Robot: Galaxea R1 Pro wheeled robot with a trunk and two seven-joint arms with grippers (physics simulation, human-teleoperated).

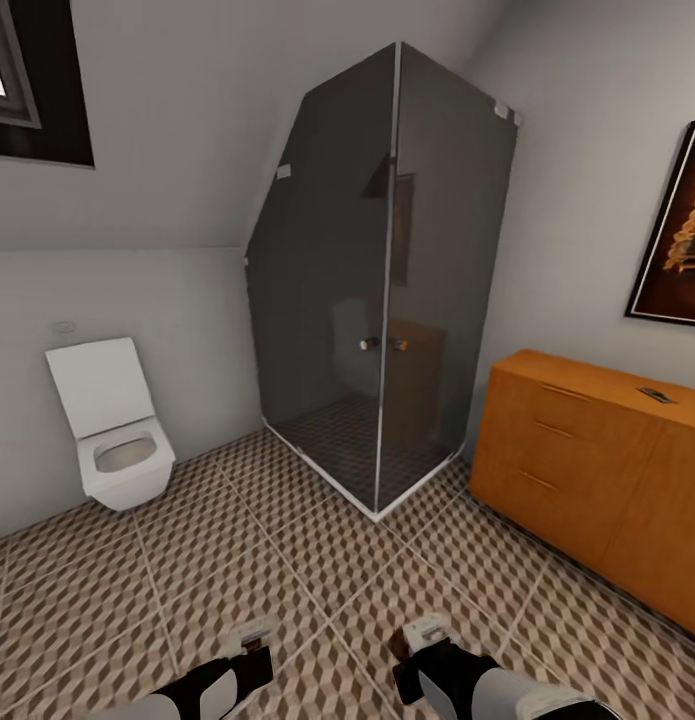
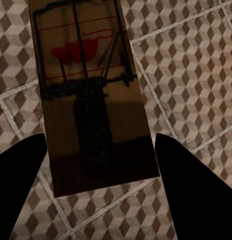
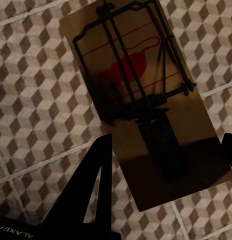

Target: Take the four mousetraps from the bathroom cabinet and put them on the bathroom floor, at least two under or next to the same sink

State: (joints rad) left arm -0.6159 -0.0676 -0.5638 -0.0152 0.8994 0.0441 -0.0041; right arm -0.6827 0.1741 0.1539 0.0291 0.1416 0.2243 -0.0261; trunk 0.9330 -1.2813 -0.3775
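Note:
My left gripper [image 2: 101, 165] is shut on a mousetrap [image 2: 91, 95], a tan board with dark wire and a red mark, held above the bathroom floor [image 2: 196, 75]. My right gripper [image 3: 163, 165] is shut on a second mousetrap [image 3: 146, 100] over the same cube-patterned tiles [image 3: 36, 90]. In the head view both grippers hang low at the front, left [image 1: 249, 650] and right [image 1: 424, 640]. The orange-brown cabinet [image 1: 587, 470] stands at the right, with a small flat mousetrap [image 1: 654, 394] lying on its top. The sink is out of view.
A dark glass-walled shower [image 1: 387, 290] fills the far corner. A white wall-hung toilet [image 1: 112, 430] is at the left under a sloped ceiling. A framed picture [image 1: 682, 230] hangs above the cabinet. Open tiled floor [image 1: 317, 580] lies between me and the shower.

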